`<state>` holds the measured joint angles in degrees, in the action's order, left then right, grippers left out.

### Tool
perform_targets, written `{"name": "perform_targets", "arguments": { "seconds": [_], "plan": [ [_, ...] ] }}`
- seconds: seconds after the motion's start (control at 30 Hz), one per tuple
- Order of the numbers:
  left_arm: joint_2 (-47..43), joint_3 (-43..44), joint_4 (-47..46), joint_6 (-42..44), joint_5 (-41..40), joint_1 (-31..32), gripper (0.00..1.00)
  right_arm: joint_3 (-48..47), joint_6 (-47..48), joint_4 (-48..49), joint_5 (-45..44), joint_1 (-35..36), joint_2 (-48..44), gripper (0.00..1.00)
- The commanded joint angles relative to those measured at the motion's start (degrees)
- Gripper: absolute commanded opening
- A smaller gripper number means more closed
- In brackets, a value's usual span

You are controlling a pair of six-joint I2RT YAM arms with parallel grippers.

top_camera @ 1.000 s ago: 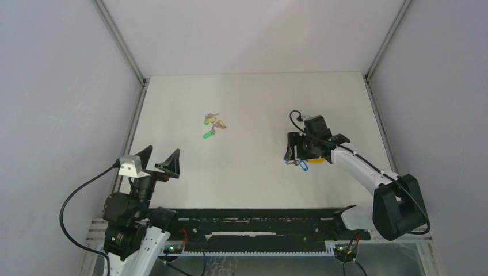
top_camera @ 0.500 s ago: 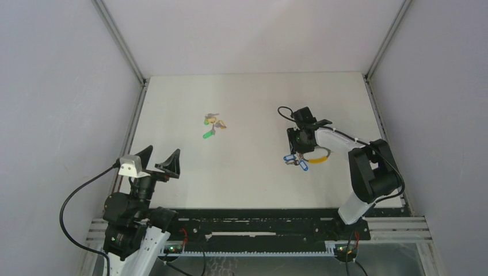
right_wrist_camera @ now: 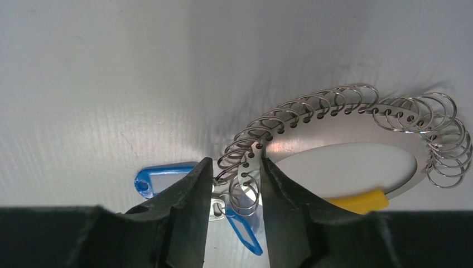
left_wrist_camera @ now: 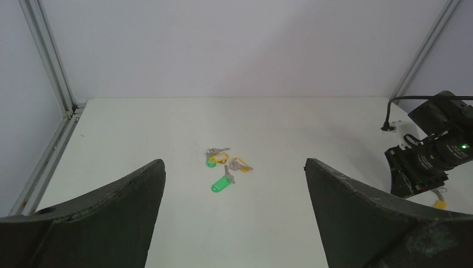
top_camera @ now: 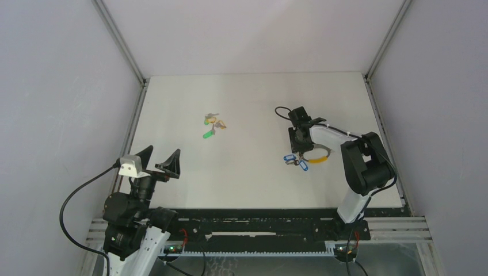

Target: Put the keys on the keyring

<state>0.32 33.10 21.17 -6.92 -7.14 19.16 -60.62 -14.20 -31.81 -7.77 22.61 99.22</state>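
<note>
The keyring (right_wrist_camera: 334, 125) is a flat silvery band strung with several small wire rings; it lies on the table right of centre (top_camera: 316, 154). Two blue-headed keys (right_wrist_camera: 162, 176) lie at its end (top_camera: 294, 162). My right gripper (right_wrist_camera: 234, 167) points down with its fingers closing around that end of the keyring (top_camera: 299, 150). Green and yellow keys (top_camera: 212, 127) lie loose at the mid-left, also in the left wrist view (left_wrist_camera: 226, 170). My left gripper (left_wrist_camera: 234, 162) is open and empty, raised near the front left (top_camera: 164, 150).
A yellow piece (right_wrist_camera: 357, 200) sits on the keyring's near side. The right arm (top_camera: 359, 161) is folded up over the table's right part; its black cable loops behind the wrist. Metal frame rails (top_camera: 138, 115) run along both side walls.
The right arm has folded up and swung in behind its gripper, which shifted slightly toward the back over the keyring. The left arm and the loose keys have not moved.
</note>
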Motion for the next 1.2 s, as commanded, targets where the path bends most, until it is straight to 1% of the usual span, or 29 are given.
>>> {"name": "perform_targets", "arguments": {
  "seconds": [0.0, 0.2, 0.33, 0.43, 0.47, 0.7, 0.87, 1.0, 1.07, 1.17],
  "plan": [
    [-0.31, 0.30, -0.85, 0.50, 0.90, 0.30, 1.00, -1.60, -1.01, -0.12, -3.31, 1.90, 0.23, 0.34],
    [-0.49, 0.30, -0.78, 0.46, 1.16, 0.34, 1.00, -1.63, -1.16, -1.59, -3.75, 5.46, -0.41, 0.21],
    [-0.53, 0.32, -0.69, 0.43, 1.20, 0.34, 1.00, -1.61, -1.66, -2.34, -3.83, 8.91, -0.84, 0.08],
    [-0.45, 0.38, -0.61, 0.41, 1.23, 0.28, 1.00, -1.56, -2.22, -2.68, -3.94, 11.52, -1.19, 0.01],
    [-0.38, 0.38, -0.60, 0.41, 1.25, 0.34, 1.00, -1.60, -2.31, -2.65, -3.99, 12.39, -1.42, 0.00],
    [1.66, 0.87, -0.15, -0.46, 2.58, 0.33, 1.00, 0.63, -1.44, 1.15, 0.21, 18.43, -5.30, 0.00],
    [7.81, 3.17, 1.85, -4.75, 7.72, 0.31, 1.00, 7.43, -2.81, 5.79, 4.25, 17.91, -9.99, 0.02],
    [15.46, 3.80, 3.23, -11.20, 12.26, 0.32, 1.00, 14.86, -5.16, 11.08, 7.54, 16.27, -14.59, 0.08],
    [18.64, 2.20, 0.63, -14.93, 17.39, 0.35, 1.00, 18.29, -6.48, 13.74, 8.91, 15.05, -17.39, 0.10],
    [20.33, -2.83, -8.09, -21.78, 22.27, 0.73, 1.00, 21.88, -7.67, 15.84, 9.91, 14.22, -20.82, 0.13]
  ]
}}
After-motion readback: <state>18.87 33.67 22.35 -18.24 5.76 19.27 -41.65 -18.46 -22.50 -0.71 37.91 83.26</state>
